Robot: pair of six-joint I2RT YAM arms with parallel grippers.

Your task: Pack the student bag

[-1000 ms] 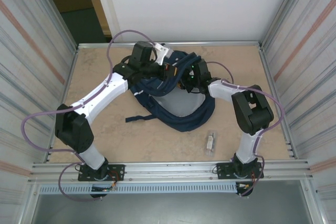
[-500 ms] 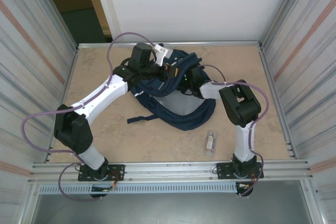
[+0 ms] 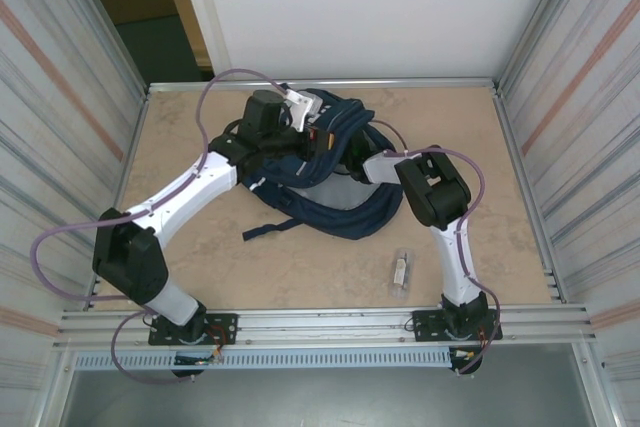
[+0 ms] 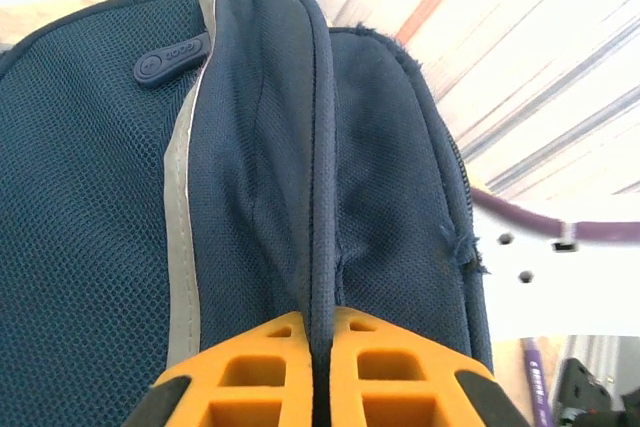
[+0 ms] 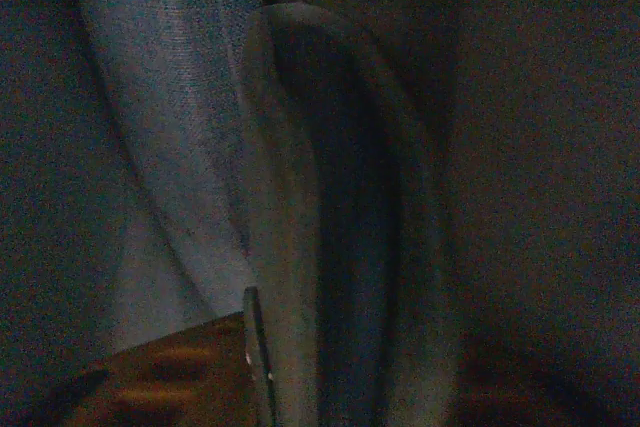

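Seemingly midway: the student bag slumps on the far middle of the table. The left gripper is pinched tight on its rim seam, and the right gripper is sunk in its dark mouth, where I cannot tell how the jaws stand. A small pale item lies on the table's near right, apparently not yet packed.

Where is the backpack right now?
In the top view the student bag lies at the table's far centre; the left gripper pinches its edge.

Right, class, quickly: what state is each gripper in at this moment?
Left gripper: closed on the student bag's fabric edge.
Right gripper: too dark, cannot be told.
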